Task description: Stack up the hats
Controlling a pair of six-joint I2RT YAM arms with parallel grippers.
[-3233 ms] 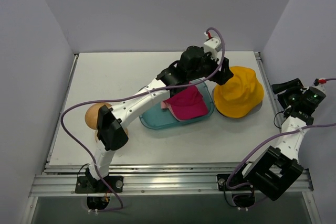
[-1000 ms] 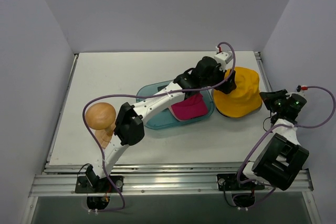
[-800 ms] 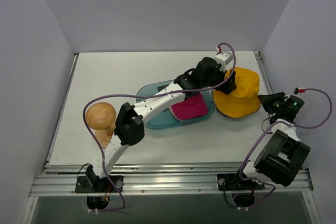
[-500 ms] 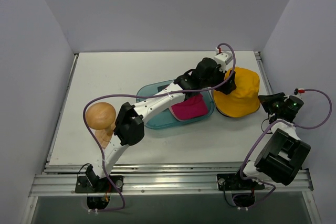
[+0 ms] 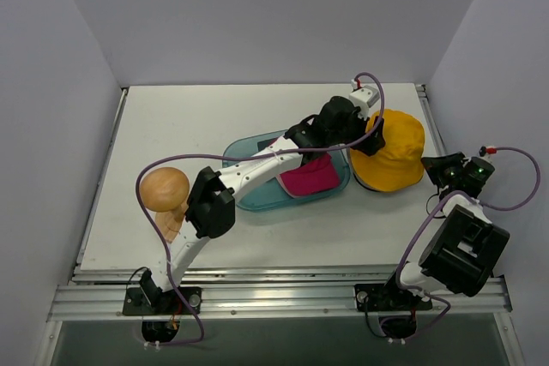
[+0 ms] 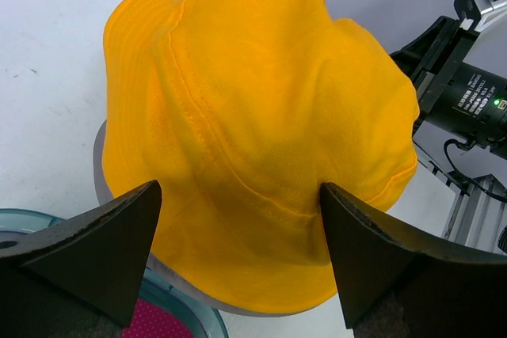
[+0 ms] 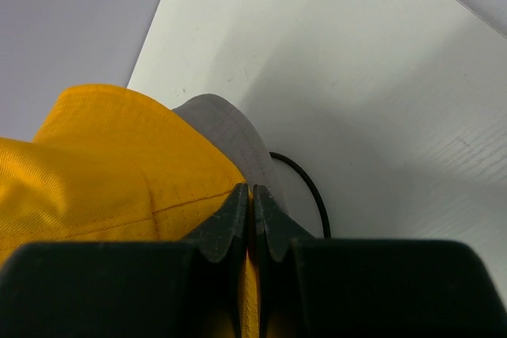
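The yellow-orange hat (image 5: pixel 392 156) lies crown up at the right of the table, on top of a grey hat (image 6: pixel 98 165) whose brim shows under it (image 7: pixel 230 134). My left gripper (image 5: pixel 371 138) stands open, its fingers (image 6: pixel 101 252) straddling the near side of the yellow hat's crown (image 6: pixel 261 116) with the gripper (image 6: pixel 238 251) low over the brim. My right gripper (image 5: pixel 436 169) is shut on the yellow hat's right brim (image 7: pixel 103 172); a strip of yellow cloth shows between its closed tips (image 7: pixel 252 195). A magenta hat (image 5: pixel 309 176) lies in the teal tray (image 5: pixel 249 199).
The round-topped wooden stand (image 5: pixel 165 190) is at the left, beside the left arm's elbow. The teal tray's rim (image 6: pixel 186 314) touches the grey brim. A black cable (image 7: pixel 305 187) lies on the table by the right gripper. Walls enclose the table on three sides.
The left arm swung right and lowered its open gripper onto the yellow hat. The right gripper came in from the right to the brim and nudged the hat's right edge slightly leftward.
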